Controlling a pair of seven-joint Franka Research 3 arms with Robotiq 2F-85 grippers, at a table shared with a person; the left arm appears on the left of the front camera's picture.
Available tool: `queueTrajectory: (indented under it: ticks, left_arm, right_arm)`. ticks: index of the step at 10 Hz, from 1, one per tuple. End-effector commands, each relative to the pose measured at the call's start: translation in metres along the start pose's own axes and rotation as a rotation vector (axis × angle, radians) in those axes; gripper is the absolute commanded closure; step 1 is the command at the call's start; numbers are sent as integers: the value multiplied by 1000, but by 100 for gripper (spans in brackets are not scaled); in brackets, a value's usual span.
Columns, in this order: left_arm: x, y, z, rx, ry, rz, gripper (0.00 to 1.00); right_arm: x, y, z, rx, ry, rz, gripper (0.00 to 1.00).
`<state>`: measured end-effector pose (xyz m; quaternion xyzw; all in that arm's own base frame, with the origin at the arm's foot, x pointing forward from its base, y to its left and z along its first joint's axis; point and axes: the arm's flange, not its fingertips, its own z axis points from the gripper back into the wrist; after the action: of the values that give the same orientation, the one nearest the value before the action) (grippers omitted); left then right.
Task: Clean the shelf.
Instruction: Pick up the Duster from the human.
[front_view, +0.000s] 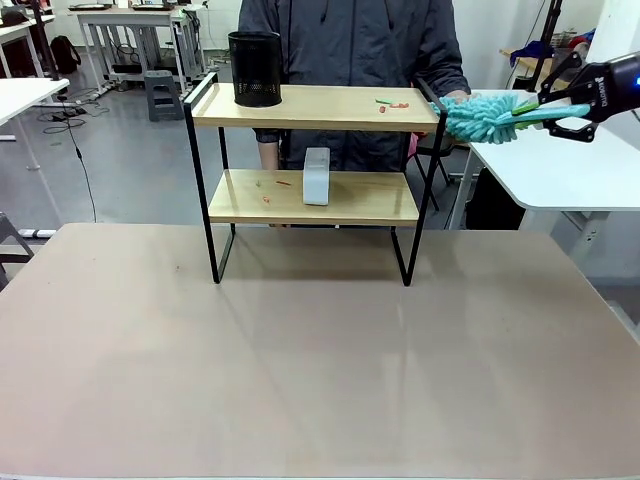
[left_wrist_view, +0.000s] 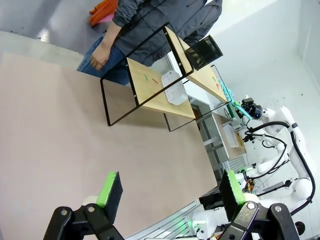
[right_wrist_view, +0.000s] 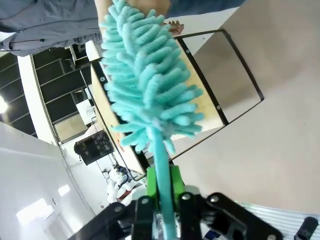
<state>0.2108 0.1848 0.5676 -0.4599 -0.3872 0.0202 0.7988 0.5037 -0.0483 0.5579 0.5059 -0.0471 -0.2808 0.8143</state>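
Observation:
The shelf (front_view: 320, 108) stands at the table's far edge in the front view, with small red and green scraps (front_view: 392, 103) on its upper board and a few more on the lower board (front_view: 270, 186). My right gripper (front_view: 565, 110) is at the upper right, shut on the handle of a teal fluffy duster (front_view: 485, 117). The duster's head reaches the right end of the upper board. In the right wrist view the duster (right_wrist_view: 150, 85) rises from the closed right gripper (right_wrist_view: 162, 187) over the shelf (right_wrist_view: 206, 112). My left gripper (left_wrist_view: 171, 189) hangs open and empty, far from the shelf (left_wrist_view: 150, 95).
A black mesh cup (front_view: 255, 68) sits on the upper board's left end. A white box (front_view: 316, 176) stands on the lower board. A person stands behind the shelf, one hand (front_view: 455, 97) near the duster head. The brown table (front_view: 320, 370) stretches bare in front.

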Motion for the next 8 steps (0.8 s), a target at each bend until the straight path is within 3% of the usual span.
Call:
queueTrajectory:
  ticks: [1, 3, 4, 6, 8]
  left_arm:
    - [3, -1, -2, -7, -3, -22, 0]
    - [3, -1, -2, -7, -3, -22, 0]
    - [3, -1, -2, -7, -3, -22, 0]
    - [3, -1, -2, -7, -3, -22, 0]
    - [3, -1, -2, -7, -3, -22, 0]
  right_arm:
    - [-3, -6, -1, 21, -1, 14, 100]
    - [-14, -4, 11, 21, 11, 51, 100]
    - [-38, 0, 31, -7, 20, 130, 100]
    - [-120, -17, 98, -154, -27, 485, 100]
    - [-199, -87, 162, -272, -138, 691, 100]
